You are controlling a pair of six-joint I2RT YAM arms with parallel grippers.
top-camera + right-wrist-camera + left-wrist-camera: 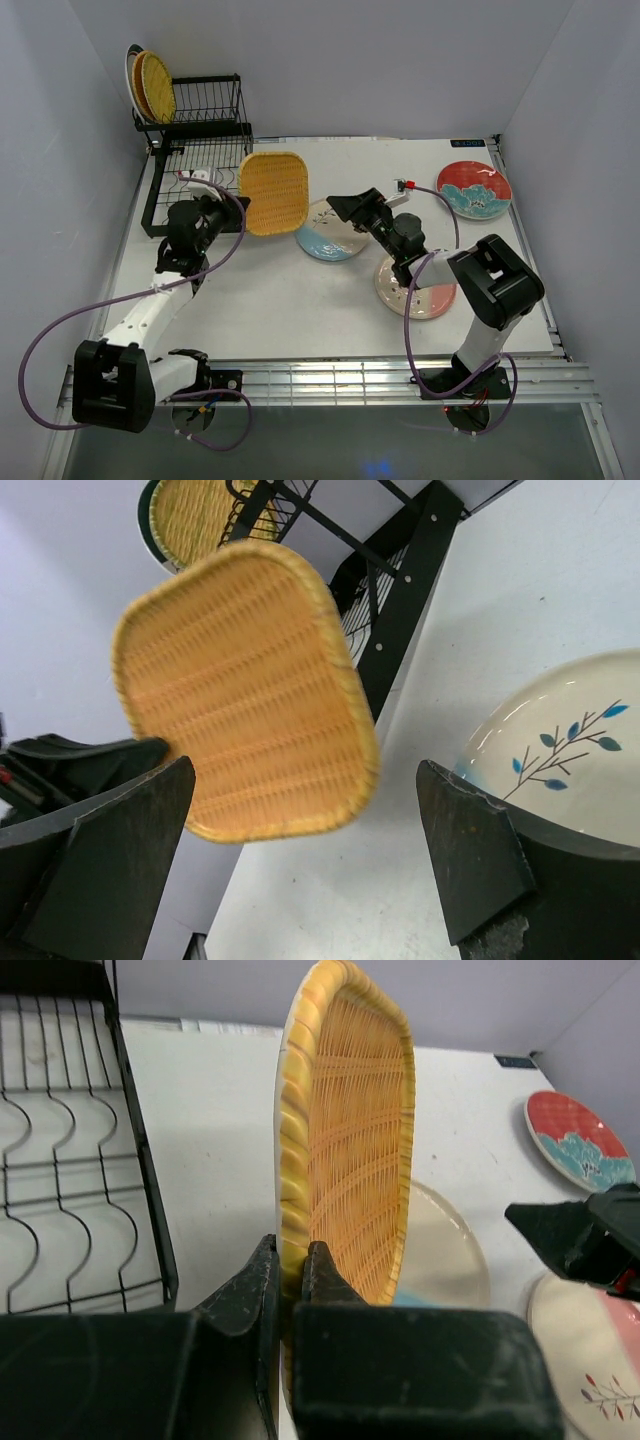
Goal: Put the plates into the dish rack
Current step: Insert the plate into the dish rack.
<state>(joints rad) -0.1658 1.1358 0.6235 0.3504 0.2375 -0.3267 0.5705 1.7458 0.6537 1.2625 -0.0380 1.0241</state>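
Observation:
My left gripper (232, 203) is shut on the edge of the rounded-square woven orange plate (272, 192) and holds it upright on edge above the table, just right of the black wire dish rack (195, 130). The left wrist view shows the pinched rim (350, 1130) between the shut jaws (290, 1260). My right gripper (345, 207) is open and empty, right of that plate (245, 690) and above the cream-blue plate (330, 235). A round woven plate (157, 87) stands in the rack's upper basket with another plate behind it. The cream-pink plate (415, 285) and red-teal floral plate (474, 188) lie flat.
The rack's lower slotted section (60, 1160) lies left of the held plate. The right arm reaches over part of the cream-pink plate. White walls close in the left, back and right sides. A metal rail (330, 380) runs along the near edge.

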